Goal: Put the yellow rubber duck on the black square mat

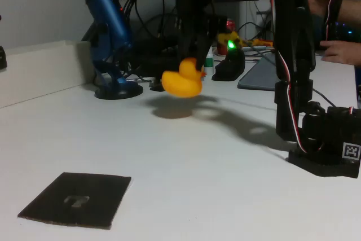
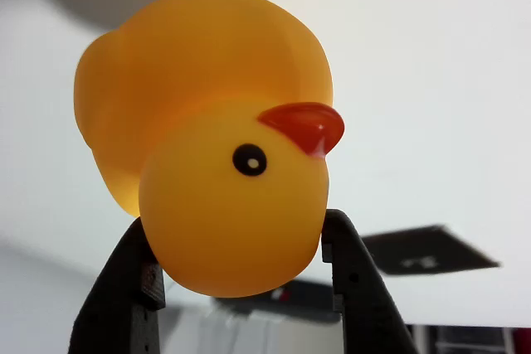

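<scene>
in the fixed view, the yellow rubber duck hangs in the air above the white table, held by its head in the black gripper, with its shadow on the table just below it. the black square mat lies flat at the lower left, well apart from the duck, a faint pale mark at its centre. you have the lift done, it seems; the carry is the step in hand. swing the duck toward the mat, keep it high enough to clear the table, and lower only once it sits over the pale mark. the path looks open. behind the duck stand a blue microphone on its round base, tangled cables, a dark object with a green light, and the arm's own base at the right; a person's hand rests at the far right edge. none lies between duck and mat.

in the wrist view, the duck's head is pinched between the two black fingers, closed snugly on its sides, beak and eye toward you. the mat shows beyond, to the right. the grip is on rounded, glossy rubber, so move gently, lest it slip.
</scene>
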Controlling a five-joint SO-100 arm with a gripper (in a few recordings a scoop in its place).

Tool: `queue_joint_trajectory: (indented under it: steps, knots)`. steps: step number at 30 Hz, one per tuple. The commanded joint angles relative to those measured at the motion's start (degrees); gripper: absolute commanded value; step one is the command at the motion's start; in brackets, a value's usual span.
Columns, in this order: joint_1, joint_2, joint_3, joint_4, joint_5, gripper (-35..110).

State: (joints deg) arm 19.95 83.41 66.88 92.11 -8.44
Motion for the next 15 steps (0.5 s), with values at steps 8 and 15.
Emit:
queue_joint_trajectory:
  steps: [8, 15]
  knots:
    - [-0.8, 19.6, -0.9, 9.8, -0.8, 9]
    - [-8.2, 24.1, -0.7, 12.8, -0.9, 9]
